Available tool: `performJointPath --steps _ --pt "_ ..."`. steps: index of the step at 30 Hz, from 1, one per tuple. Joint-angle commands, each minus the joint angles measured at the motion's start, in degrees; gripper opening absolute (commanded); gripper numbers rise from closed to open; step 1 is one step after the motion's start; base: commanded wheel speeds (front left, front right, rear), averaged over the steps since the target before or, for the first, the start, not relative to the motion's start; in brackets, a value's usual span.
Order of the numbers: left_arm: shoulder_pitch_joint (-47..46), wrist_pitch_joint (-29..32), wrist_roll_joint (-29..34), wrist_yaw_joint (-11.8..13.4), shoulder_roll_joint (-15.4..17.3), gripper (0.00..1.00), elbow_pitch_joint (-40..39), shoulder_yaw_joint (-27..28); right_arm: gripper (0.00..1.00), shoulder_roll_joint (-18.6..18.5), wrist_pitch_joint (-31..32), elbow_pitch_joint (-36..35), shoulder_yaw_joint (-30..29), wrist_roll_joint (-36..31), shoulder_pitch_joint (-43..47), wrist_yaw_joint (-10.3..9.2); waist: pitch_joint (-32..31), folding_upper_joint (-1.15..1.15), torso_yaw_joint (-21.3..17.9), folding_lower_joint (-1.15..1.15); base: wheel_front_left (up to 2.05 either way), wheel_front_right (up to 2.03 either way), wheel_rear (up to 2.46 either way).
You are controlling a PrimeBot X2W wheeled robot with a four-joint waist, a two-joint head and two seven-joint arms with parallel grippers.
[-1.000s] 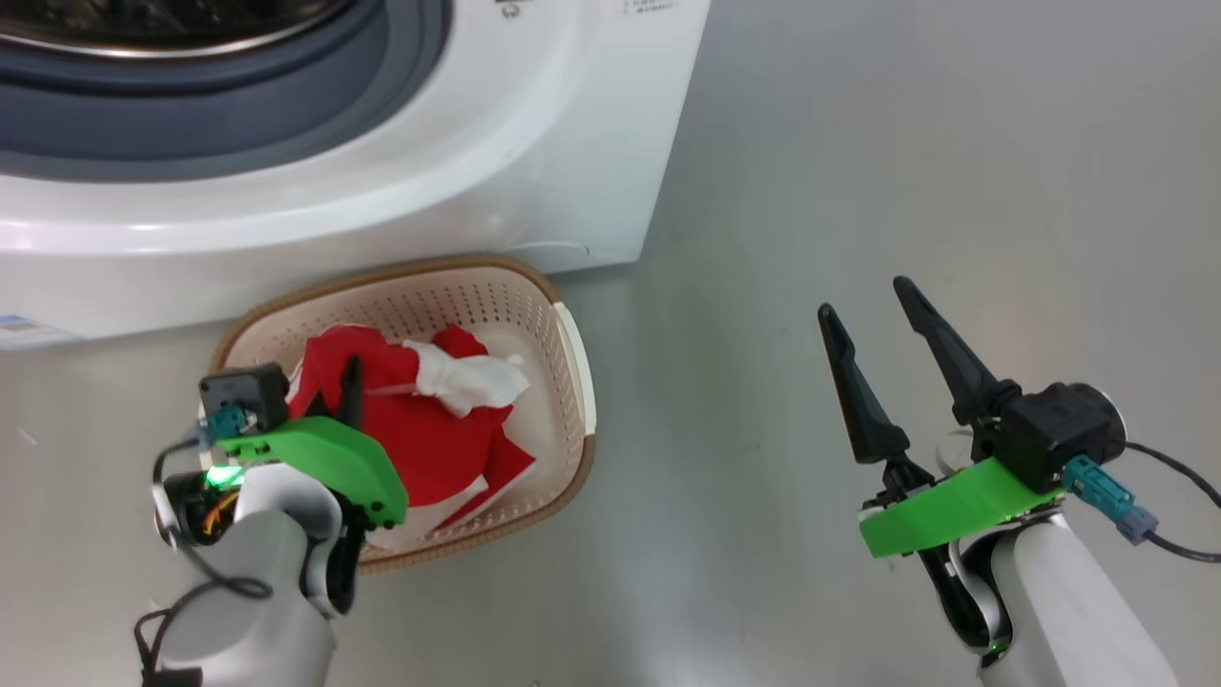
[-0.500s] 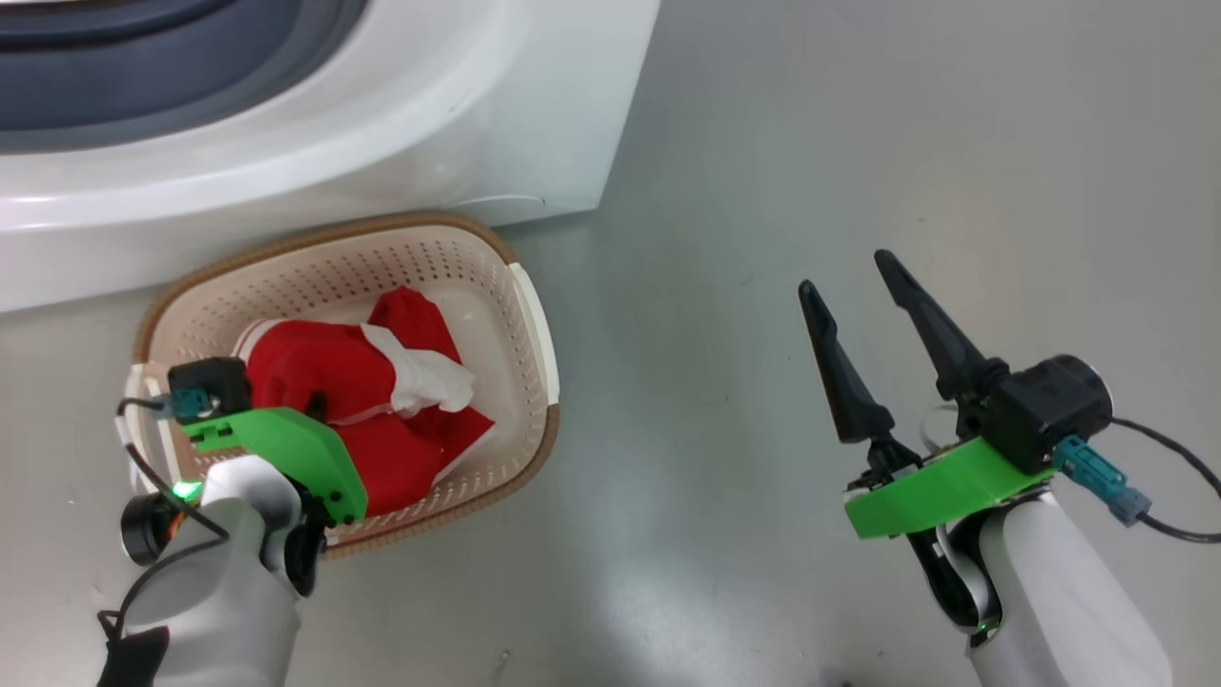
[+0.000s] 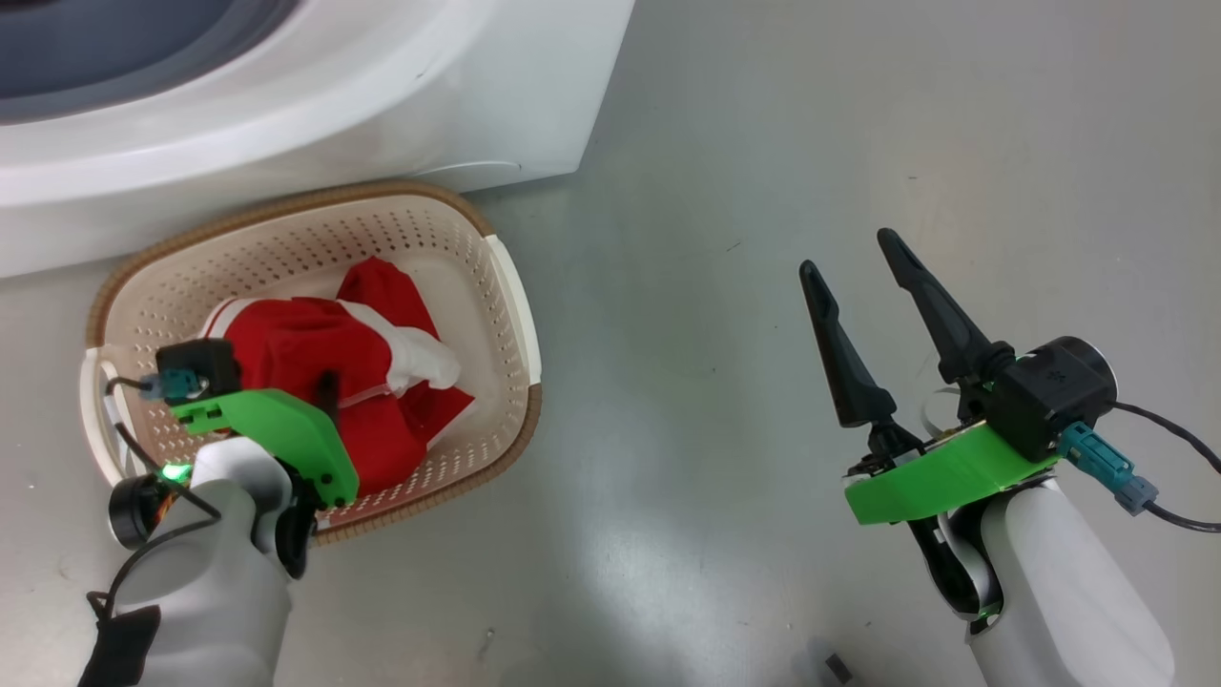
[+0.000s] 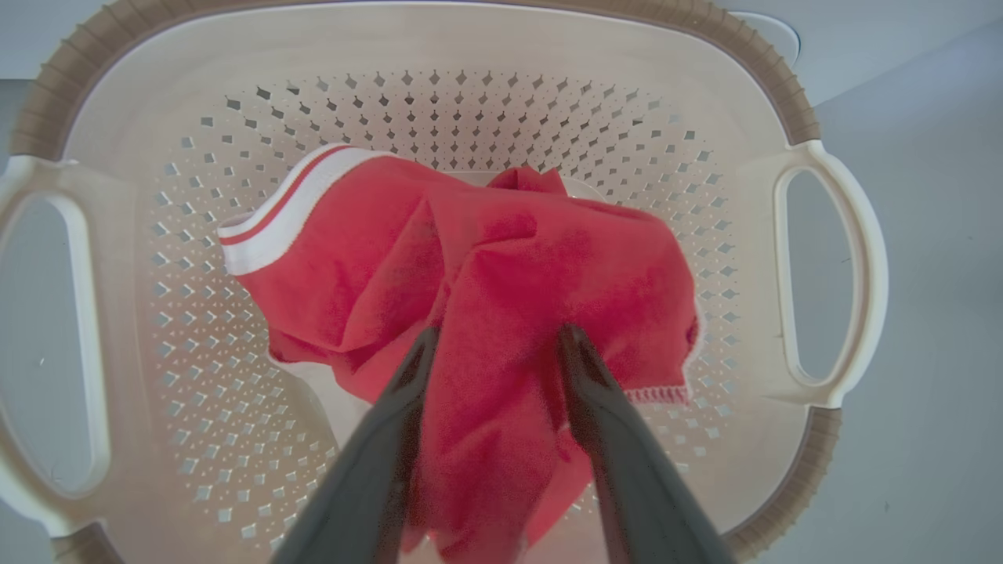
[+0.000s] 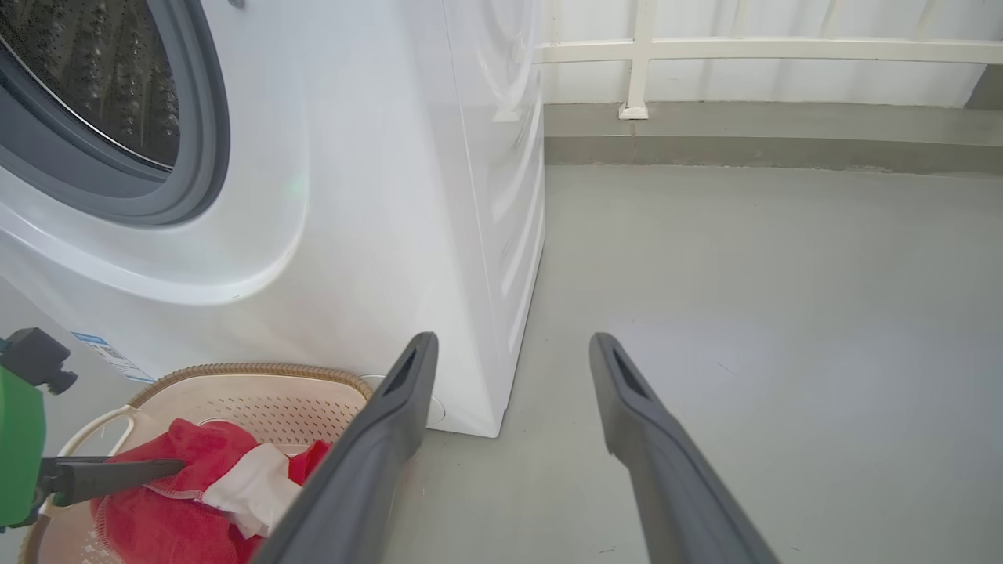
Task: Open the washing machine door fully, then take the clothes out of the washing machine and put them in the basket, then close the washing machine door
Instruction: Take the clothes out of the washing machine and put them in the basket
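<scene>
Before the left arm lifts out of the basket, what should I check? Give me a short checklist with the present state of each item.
1. The clothes lie inside the basket: ok.
2. The left fingers are apart: ok.
3. The cloth is free of them: cannot tell, fabric lies between them.
4. The right fingers are open, holding nothing: ok.
5. The drum is emptied: cannot tell, part of it is hidden.

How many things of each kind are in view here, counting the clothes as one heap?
Washing machine: 1
Basket: 1
Heap of red clothes: 1
Tools: 2, left tool and right tool
Total: 5
</scene>
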Motion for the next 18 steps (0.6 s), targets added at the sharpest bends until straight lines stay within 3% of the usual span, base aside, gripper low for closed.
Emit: performJointPath --steps 1,18 --pt "-0.07 -0.8 -0.12 0.21 2.18 1.0 -0.13 0.71 1.0 0.2 -0.36 -1.37 0.88 0.59 0.06 0.35 0.04 0.0 0.15 0.0 0.0 0.0 0.0" --pt "1.64 -9.62 0.45 -0.49 0.15 1.0 -1.09 -1.19 1.0 0.2 -0.36 0.01 -0.06 0.46 0.74 0.35 -4.32 0.0 1.66 0.0 0.0 0.0 0.0"
